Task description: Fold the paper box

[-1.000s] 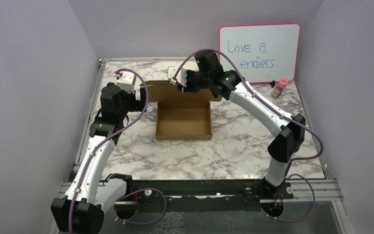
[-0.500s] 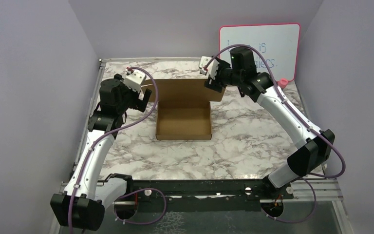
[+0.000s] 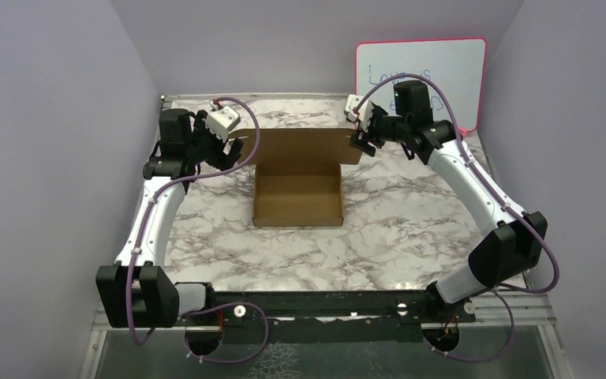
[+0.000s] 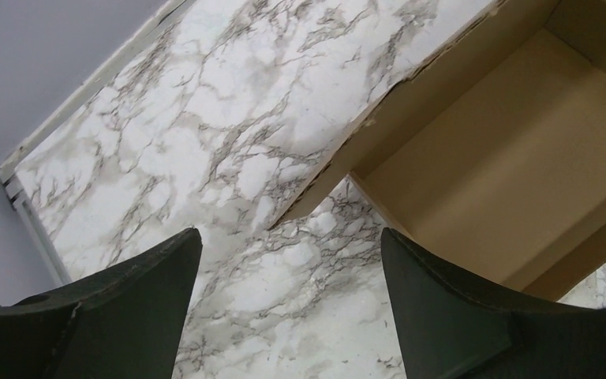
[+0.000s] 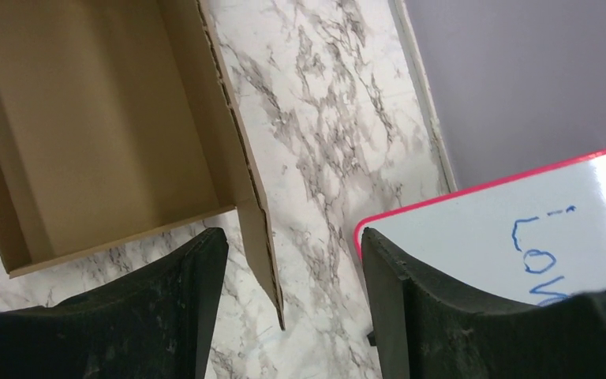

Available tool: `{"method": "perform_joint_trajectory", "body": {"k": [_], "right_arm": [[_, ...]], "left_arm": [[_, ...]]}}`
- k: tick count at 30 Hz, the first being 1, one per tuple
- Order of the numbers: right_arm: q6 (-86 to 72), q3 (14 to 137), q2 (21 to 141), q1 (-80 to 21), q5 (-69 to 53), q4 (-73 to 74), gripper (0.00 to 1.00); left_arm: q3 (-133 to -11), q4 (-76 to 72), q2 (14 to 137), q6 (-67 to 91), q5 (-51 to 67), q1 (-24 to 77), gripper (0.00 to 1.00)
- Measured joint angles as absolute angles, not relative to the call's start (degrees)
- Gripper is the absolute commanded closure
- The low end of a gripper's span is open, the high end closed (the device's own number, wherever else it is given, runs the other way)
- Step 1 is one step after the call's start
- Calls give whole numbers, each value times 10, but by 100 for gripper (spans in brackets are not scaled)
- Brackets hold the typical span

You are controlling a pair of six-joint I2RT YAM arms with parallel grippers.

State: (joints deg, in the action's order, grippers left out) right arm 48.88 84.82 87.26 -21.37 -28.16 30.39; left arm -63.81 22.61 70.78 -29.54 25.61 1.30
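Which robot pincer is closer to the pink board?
The right pincer, at the far right end of the paper box; the left pincer is at its far left end.

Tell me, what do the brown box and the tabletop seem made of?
The paper box looks like matte brown corrugated cardboard: its cut edge shows fluting up close. The table looks like white, grey-veined marble, though it may be only a printed laminate.

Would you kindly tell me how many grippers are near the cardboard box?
2: the left gripper by the far-left corner of the paper box, the right gripper by its far-right corner, both open. None hidden.
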Motion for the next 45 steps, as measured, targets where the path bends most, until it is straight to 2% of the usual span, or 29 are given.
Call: {"method": "perform_joint_trajectory", "body": {"k": [10, 19, 26, 31, 37, 45], "right_arm": [[514, 854, 902, -211, -312, 319, 40], [525, 854, 912, -209, -314, 319, 47], [525, 853, 921, -205, -314, 318, 64], [525, 853, 924, -205, -314, 318, 70], [524, 852, 926, -205, -314, 317, 84], [481, 854, 934, -205, -330, 312, 94]], "left_arm": [[-695, 265, 757, -382, 405, -34, 36], [-717, 296, 816, -421, 481, -36, 55], [-731, 309, 834, -435, 498, -36, 72], [-743, 324, 851, -441, 508, -36, 79], [-748, 340, 864, -446, 518, -36, 95], [-763, 356, 866, -431, 519, -33, 100]]}}
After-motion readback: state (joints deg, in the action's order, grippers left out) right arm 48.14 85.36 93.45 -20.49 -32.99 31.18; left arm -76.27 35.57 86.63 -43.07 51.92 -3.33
